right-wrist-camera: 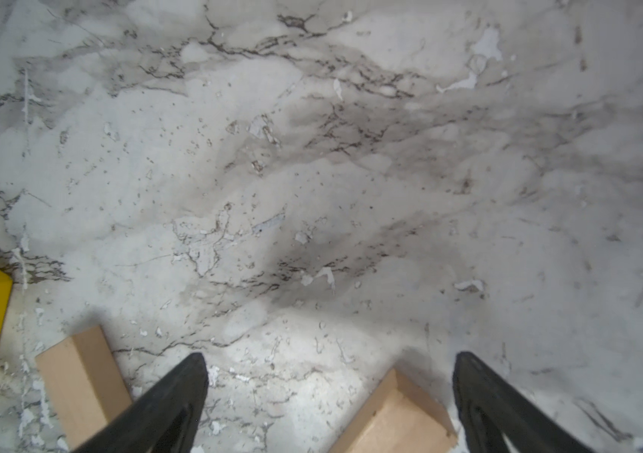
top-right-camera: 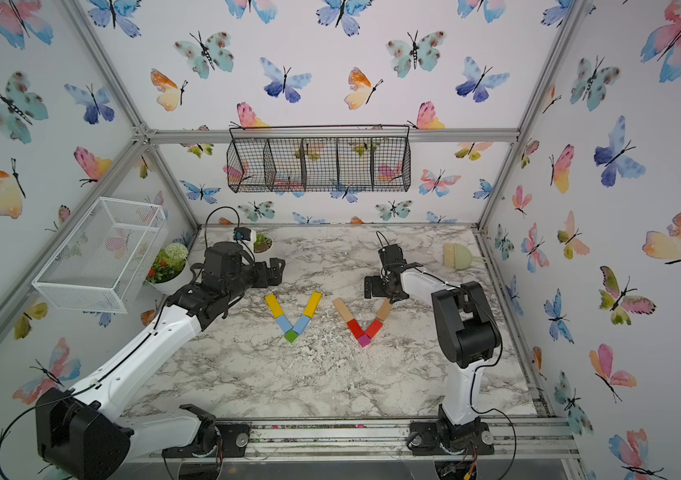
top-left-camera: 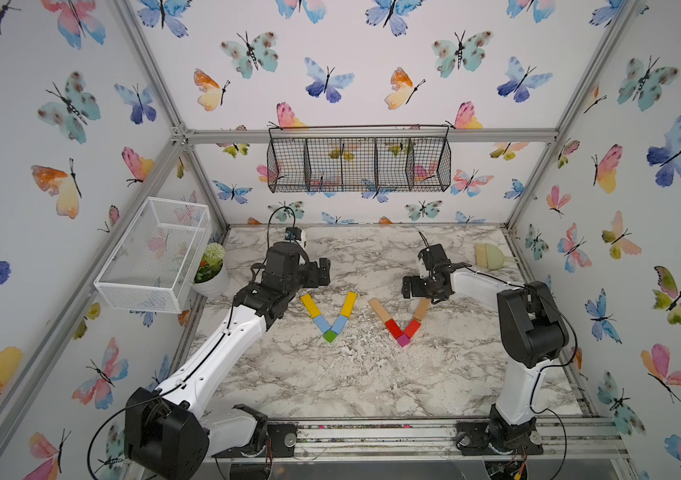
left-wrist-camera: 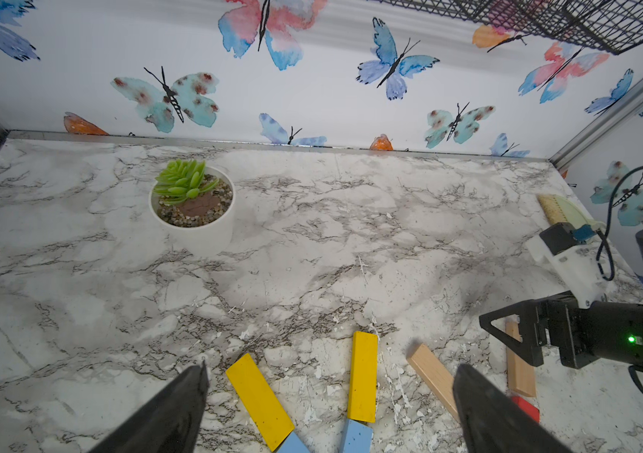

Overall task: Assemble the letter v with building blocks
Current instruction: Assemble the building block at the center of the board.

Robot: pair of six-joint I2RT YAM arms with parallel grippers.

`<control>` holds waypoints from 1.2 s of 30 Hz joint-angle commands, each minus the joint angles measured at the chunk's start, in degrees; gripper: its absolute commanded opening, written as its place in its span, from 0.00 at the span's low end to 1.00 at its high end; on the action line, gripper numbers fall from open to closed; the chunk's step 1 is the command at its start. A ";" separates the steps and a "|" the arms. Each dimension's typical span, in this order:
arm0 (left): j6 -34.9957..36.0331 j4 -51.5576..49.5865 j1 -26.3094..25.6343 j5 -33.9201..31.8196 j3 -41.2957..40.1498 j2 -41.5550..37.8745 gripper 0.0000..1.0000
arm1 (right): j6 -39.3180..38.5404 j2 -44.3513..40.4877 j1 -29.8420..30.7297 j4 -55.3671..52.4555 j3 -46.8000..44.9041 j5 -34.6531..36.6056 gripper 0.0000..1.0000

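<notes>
The building blocks lie flat in two V shapes mid-table in both top views. The left V has two yellow bars [top-left-camera: 310,305] [top-left-camera: 349,303], two light-blue bars [top-left-camera: 322,323] and a green cube [top-left-camera: 330,336]. The right V has two tan bars [top-left-camera: 379,309] [top-left-camera: 421,309], two red bars [top-left-camera: 393,327] and a magenta cube [top-left-camera: 403,340]. My left gripper [top-left-camera: 322,272] [left-wrist-camera: 331,366] hovers open just behind the yellow bars [left-wrist-camera: 363,376]. My right gripper [top-left-camera: 407,287] [right-wrist-camera: 328,354] is open above the far end of a tan bar [right-wrist-camera: 394,419]. Neither holds anything.
A white pot with a succulent [left-wrist-camera: 192,208] stands at the back left, a flower pot [top-left-camera: 211,270] by the left wall. A white wire basket [top-left-camera: 156,253] hangs on the left wall, a black one [top-left-camera: 359,162] on the back wall. A small brush [top-left-camera: 490,255] lies back right.
</notes>
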 commanded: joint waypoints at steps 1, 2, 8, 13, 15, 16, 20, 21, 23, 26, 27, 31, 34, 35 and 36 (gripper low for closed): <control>-0.06 1.12 0.37 0.46 -0.06 -0.03 0.98 | -0.56 -0.02 0.15 -0.72 0.58 -1.01 0.99; -0.09 1.13 0.35 0.46 -0.06 -0.03 0.98 | -0.56 -0.04 0.23 -0.63 0.40 -1.18 0.99; -0.13 1.14 0.36 0.40 -0.05 0.14 0.98 | -0.38 -0.23 0.29 0.08 -0.81 -2.53 0.99; -0.09 1.05 0.35 0.47 0.03 0.14 0.98 | -0.38 -0.61 0.41 0.34 -1.88 -3.06 0.99; -0.09 1.05 0.35 0.45 0.05 0.14 0.98 | -0.38 -0.73 0.50 0.35 -2.20 -3.11 0.99; -0.06 1.06 0.34 0.40 0.03 0.14 0.98 | -0.36 -0.75 0.59 0.34 -2.31 -3.19 0.99; -0.06 1.05 0.36 0.55 0.03 0.12 0.98 | -0.20 -1.27 0.76 0.61 -2.94 -3.37 0.99; -0.13 1.05 0.35 0.49 0.03 0.06 0.98 | -0.20 -1.43 0.82 0.61 -3.03 -3.40 0.99; -0.13 1.05 0.37 0.56 -0.06 0.06 0.98 | -0.22 -1.53 0.90 0.46 -3.12 -3.20 0.99; -0.11 1.05 0.35 0.61 -0.06 -0.02 0.98 | -0.29 -1.73 0.85 0.34 -3.19 -2.84 0.99; -0.14 1.10 0.39 0.60 -0.06 -0.03 0.98 | -0.29 -1.77 0.85 0.28 -3.21 -2.79 0.99; -0.12 1.05 0.35 0.64 -0.06 -0.12 0.98 | -0.29 -2.54 0.85 0.08 -3.21 -1.70 0.99; -0.13 1.05 0.38 0.73 -0.06 -0.12 0.98 | 0.01 -3.91 0.85 -0.29 -3.08 0.64 0.99; -0.14 1.05 0.35 0.73 -0.06 -0.12 0.98 | 0.27 -4.39 0.89 -0.60 -3.02 1.82 0.99; -0.13 1.05 0.37 0.77 -0.06 -0.12 0.98 | 0.56 -5.02 0.85 -1.06 -2.96 3.28 0.99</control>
